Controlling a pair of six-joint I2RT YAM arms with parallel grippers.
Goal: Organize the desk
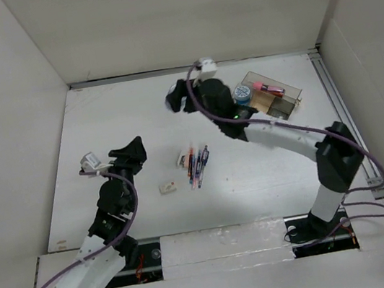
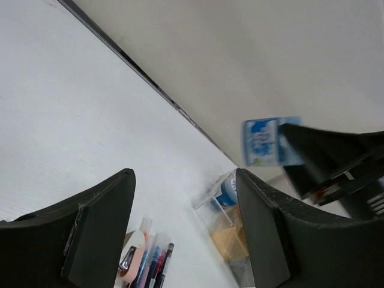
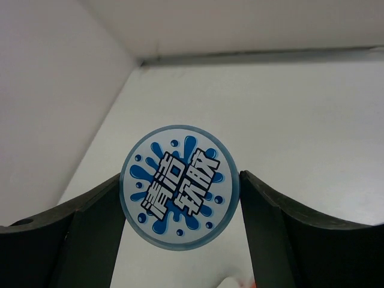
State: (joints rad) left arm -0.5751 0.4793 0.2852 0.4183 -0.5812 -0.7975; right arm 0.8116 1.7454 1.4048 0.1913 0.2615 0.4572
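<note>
Right up against the right wrist lens, a round tub (image 3: 180,195) fills the middle of the frame, its white lid splashed with blue and bold characters. The right gripper (image 3: 180,177) has it pinched, one dark finger touching each side of the rim, and the tub hangs clear of the surface.

Over to the overhead view, starting from the bottom. In the left centre of the frame the left gripper (image 1: 135,153) stands with its jaws wide apart and nothing between them. Just past it, towards the centre, lies a small white block (image 1: 167,187). Beside that is a bundle of pens (image 1: 197,166), lying side by side.

All of this sits on the desk (image 1: 121,111), the big white tabletop filling the middle of the frame, with pale walls around it and a metal rail (image 1: 339,106) down its right edge.

Farther up, right of centre, there's a clear compartmented tray (image 1: 297,95). It has a blue round lid (image 1: 242,93) at its left end, with a pink item (image 1: 269,89) and a tan block (image 1: 274,105) inside.
</note>
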